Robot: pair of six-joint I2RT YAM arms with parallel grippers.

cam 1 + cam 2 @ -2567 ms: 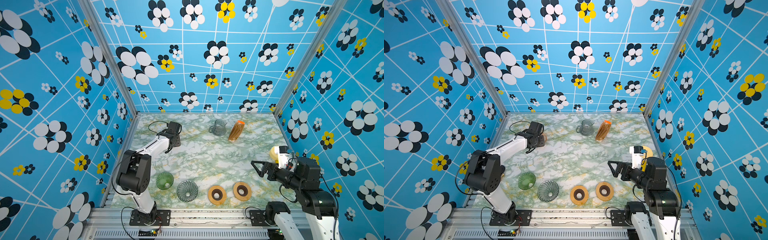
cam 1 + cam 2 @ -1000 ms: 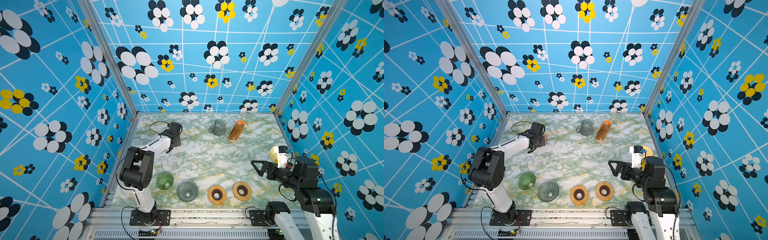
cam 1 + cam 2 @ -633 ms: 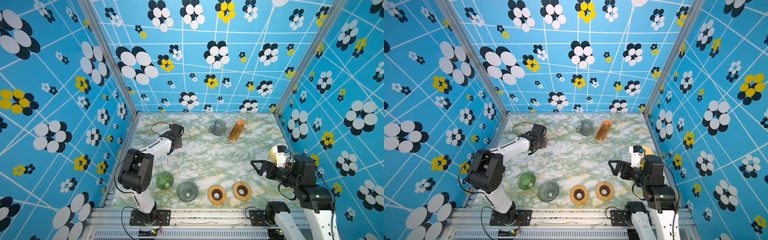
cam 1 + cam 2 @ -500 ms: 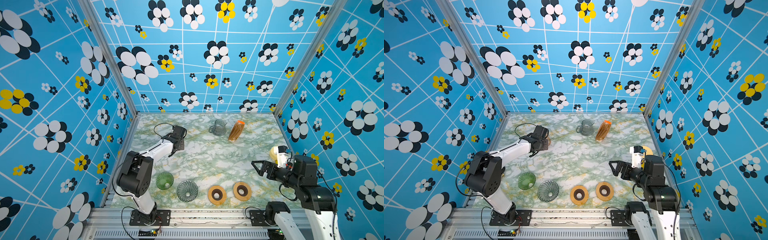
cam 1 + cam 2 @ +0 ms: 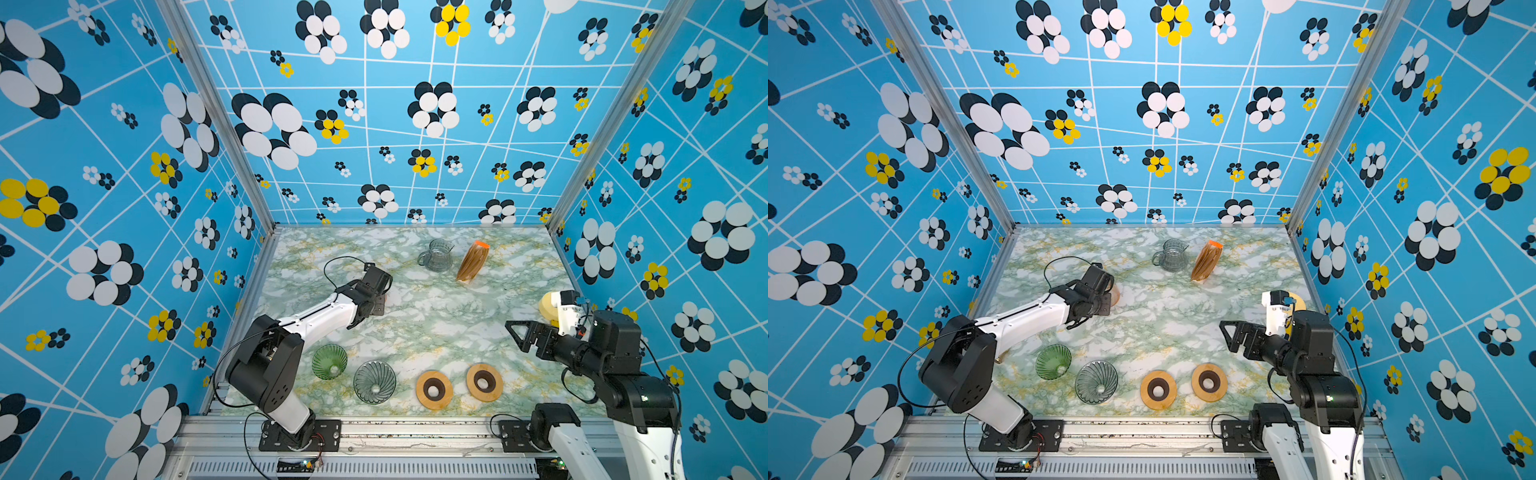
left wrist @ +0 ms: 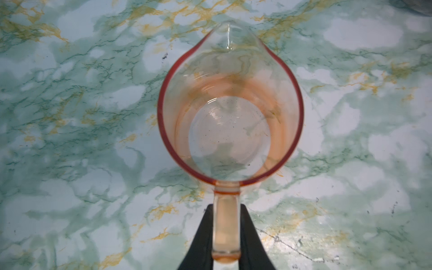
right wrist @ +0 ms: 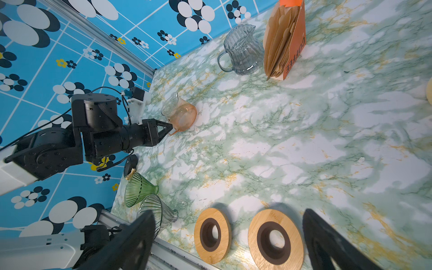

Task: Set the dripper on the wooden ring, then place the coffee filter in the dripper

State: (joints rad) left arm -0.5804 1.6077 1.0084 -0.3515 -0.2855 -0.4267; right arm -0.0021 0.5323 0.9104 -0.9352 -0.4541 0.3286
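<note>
The coffee filters are brown papers standing in an orange pack at the back of the table, also seen in the right wrist view. A green dripper and a clear grey dripper stand upright at the front left. My left gripper is shut on the handle of an orange glass pitcher, which stands upright on the left-middle of the table. My right gripper hangs open and holds nothing, above the right side and far from the filters.
A grey glass pitcher stands next to the filter pack. Two wooden rings lie flat near the front edge. A pale yellow object sits by the right wall. Patterned walls close in three sides.
My left arm has carried the orange pitcher from near the left wall to the right, toward the table's middle. The right arm has barely moved.
</note>
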